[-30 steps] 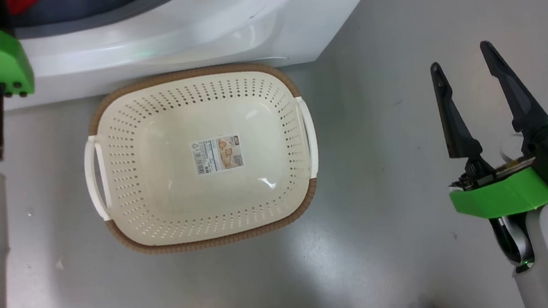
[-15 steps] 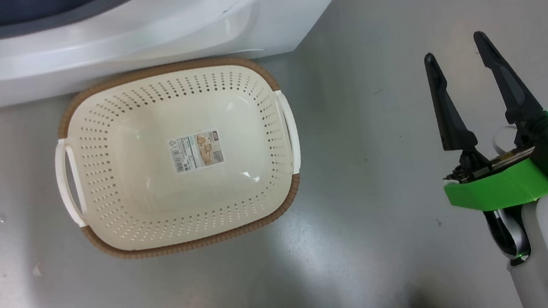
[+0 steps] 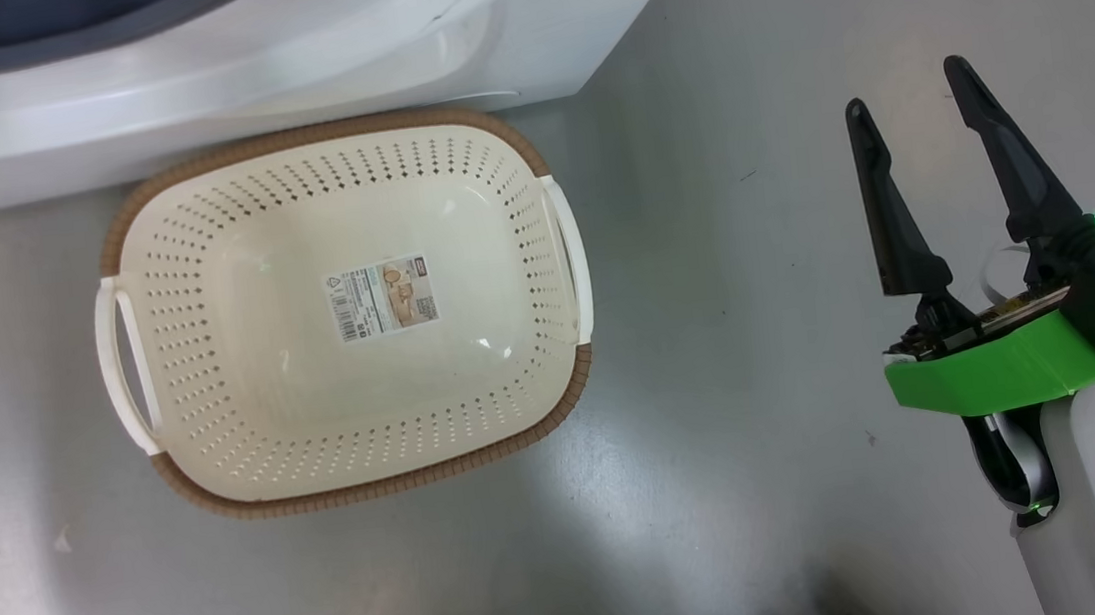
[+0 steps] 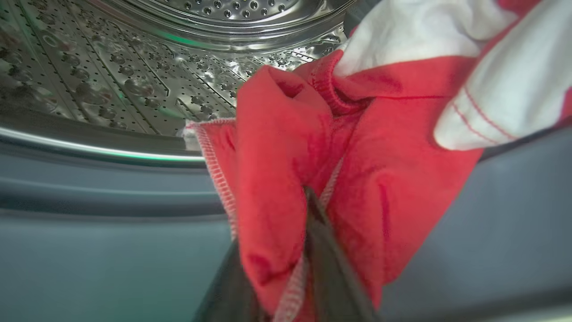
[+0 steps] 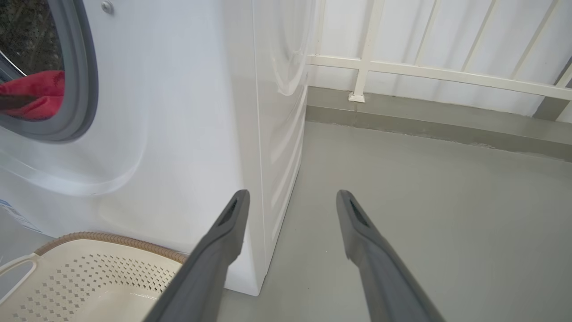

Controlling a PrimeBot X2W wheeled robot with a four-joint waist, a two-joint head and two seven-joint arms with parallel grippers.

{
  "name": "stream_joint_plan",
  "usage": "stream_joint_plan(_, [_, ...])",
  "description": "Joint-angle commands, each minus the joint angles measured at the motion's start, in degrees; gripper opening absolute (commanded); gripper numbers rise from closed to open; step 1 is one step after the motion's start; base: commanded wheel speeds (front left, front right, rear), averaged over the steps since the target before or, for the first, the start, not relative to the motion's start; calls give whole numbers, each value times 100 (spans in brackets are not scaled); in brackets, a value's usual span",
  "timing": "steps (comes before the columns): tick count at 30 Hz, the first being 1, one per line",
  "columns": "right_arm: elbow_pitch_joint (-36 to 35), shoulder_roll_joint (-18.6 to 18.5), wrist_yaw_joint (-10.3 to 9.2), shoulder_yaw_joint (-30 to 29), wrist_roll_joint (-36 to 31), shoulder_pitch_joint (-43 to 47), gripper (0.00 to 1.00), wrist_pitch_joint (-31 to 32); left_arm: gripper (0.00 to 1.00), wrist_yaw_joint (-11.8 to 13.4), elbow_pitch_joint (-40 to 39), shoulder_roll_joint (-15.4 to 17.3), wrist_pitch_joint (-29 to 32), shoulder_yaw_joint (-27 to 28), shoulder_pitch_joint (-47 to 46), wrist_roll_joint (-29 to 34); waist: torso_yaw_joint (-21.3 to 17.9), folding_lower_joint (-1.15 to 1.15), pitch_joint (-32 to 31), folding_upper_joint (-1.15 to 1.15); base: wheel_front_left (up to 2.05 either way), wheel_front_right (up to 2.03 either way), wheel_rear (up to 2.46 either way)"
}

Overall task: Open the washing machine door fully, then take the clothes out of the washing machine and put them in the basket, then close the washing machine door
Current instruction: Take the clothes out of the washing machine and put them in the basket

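Left pincer [image 4: 272, 223] is clamped on the red garment [image 4: 277, 134] at the washing machine [image 3: 283, 62] mouth. The basket [image 3: 330, 133] sits on the floor right below, against the machine. Right pincer [image 3: 905, 84] hangs open, well off to the basket's right.

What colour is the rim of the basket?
Brown, woven-look; the basket's rim shows best in the head view.
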Motion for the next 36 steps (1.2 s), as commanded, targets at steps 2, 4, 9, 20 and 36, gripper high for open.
stream_joint_plan(2, [-106, -5, 26, 123, 38, 4, 100, -36, 0, -19, -185, 315, -151, 103, -57, -87, 2, 0, -31, 0, 0, 0, 0])
stream_joint_plan(4, [-100, -5, 26, 116, 39, 4, 100, -36, 0, 4, -204, 296, -192, 121, -40, -120, 4, 0, -45, 0, 0, 0, 0])
stream_joint_plan(9, [-74, -5, 26, 80, 25, 24, 100, -36, 0, 30, -327, 192, -416, 228, 47, -338, 37, 0, -125, 0, 0, 0, 0])
stream_joint_plan(20, [-20, -5, 26, 29, -15, 96, 100, -36, 0, -173, -714, -159, -964, 570, 543, -1070, 167, 0, -408, 0, 0, 0, 0])
stream_joint_plan(36, [49, -5, 26, -20, -57, 375, 100, -36, 0, -106, -1899, -480, -2160, 785, 1866, -1393, 355, 0, -1137, 0, 0, 0, 0])
